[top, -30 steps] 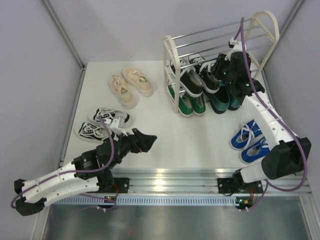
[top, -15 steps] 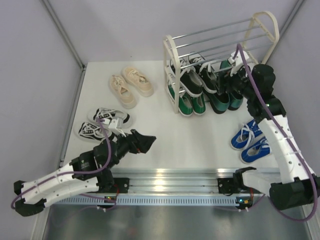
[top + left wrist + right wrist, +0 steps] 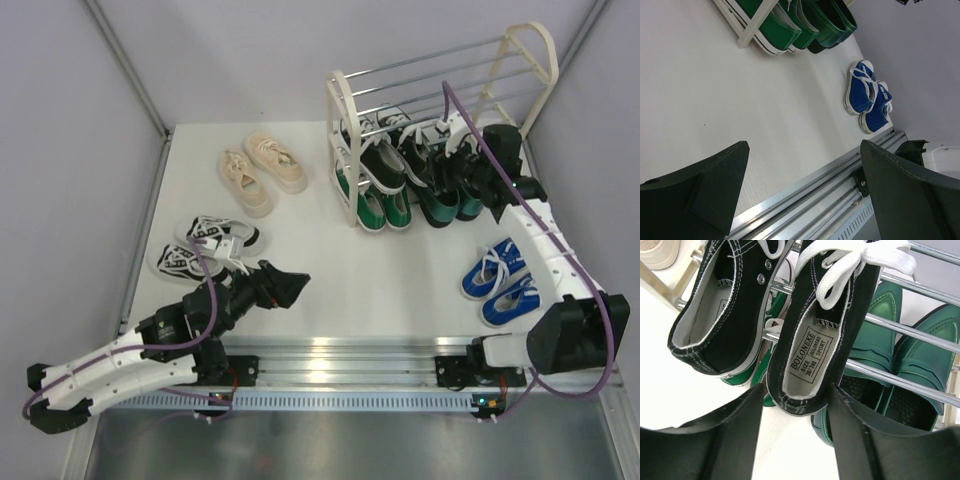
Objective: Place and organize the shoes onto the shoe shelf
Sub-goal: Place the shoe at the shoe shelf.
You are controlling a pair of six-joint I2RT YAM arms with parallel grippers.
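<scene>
**Okay, quick status check on the shoe shelf**

Starting nearest the arm bases: got the left gripper (image 3: 285,283) hanging with jaws spread wide and nothing in them, well out in front of the shoe shelf (image 3: 342,150), toward its left end. Spotted the blue sneakers (image 3: 500,280) on the table (image 3: 330,260) just in front of the shelf's right end. Striped sneakers (image 3: 205,248) well off to its left.

On the shelf itself: seeing green sneakers (image 3: 372,208) and dark green loafers (image 3: 445,205) side by side on the lowest tier, black sneakers (image 3: 815,330) on the rods right above. Found the right gripper (image 3: 796,387) at the shelf's front, jaws apart with one black heel between them. Honestly can't tell if squeezing or just bracketing.

Furthest back, left of the shelf: cream sneakers (image 3: 262,172) on the table.
</scene>
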